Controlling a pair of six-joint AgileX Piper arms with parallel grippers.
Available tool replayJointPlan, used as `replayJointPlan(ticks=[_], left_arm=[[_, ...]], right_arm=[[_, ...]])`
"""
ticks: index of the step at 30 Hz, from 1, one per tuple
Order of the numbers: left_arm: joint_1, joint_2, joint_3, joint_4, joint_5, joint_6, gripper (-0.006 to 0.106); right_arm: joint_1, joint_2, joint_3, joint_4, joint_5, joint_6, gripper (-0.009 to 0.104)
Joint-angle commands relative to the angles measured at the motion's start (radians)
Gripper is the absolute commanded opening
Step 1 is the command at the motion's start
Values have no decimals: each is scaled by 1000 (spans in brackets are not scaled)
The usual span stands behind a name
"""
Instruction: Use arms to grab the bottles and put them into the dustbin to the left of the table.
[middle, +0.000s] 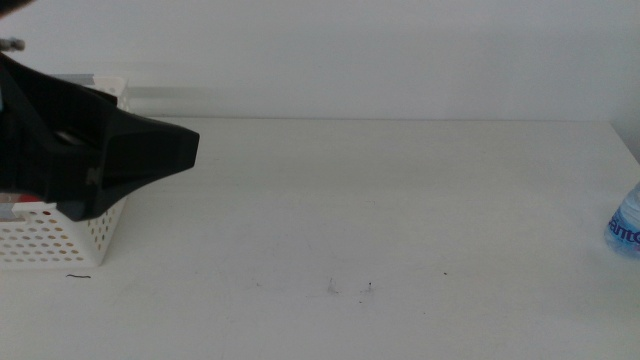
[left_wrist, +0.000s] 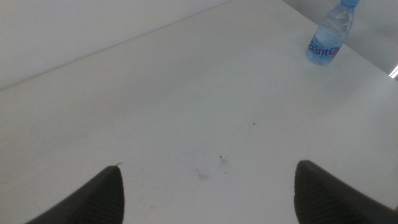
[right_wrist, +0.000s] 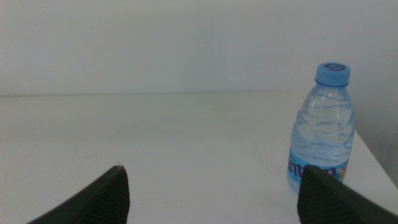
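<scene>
White table (middle: 400, 200) fills the middle view, almost all bare surface; far edge runs along the wall, right edge shows at upper right. A few dark specks (middle: 370, 288) sit near the front centre. One bin (middle: 60, 240), white and perforated, stands at the far left, partly hidden by the left arm (middle: 90, 150), a big dark shape hanging over it and reaching toward the table centre. One bottle (middle: 625, 225) counted: clear water, blue label, upright at the table's right edge, cut off by the frame in the middle view, well apart from the bin. Left wrist view shows the left gripper (left_wrist: 208, 186) with jaws spread wide, nothing between them, above bare table, bottle far off near the corner. Right wrist view shows the right gripper (right_wrist: 211, 186), jaws wide and empty too, well above the table with the bottle close by; only here is the blue cap (right_wrist: 333, 73) clear. Right arm is out of the middle view.
</scene>
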Motion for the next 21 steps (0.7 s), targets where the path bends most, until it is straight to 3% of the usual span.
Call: replayJointPlan(ticks=[1,7,16,21], left_arm=[[-2,-4,-19,-12,-17,23,94],[-2,-4,-58,-32,-29,21,94],[-2,-4,-71,-20,-53,24,94],[-2,-4,-71,-20,-53,24,94]], right_arm=[[-3,83,-31,-11,-32,10,92],[-3,223,-33,-4,-159,109,92],[-3,237,-33,-4,-197,116,92],[-3,237,-31,-4,-236,236,92]])
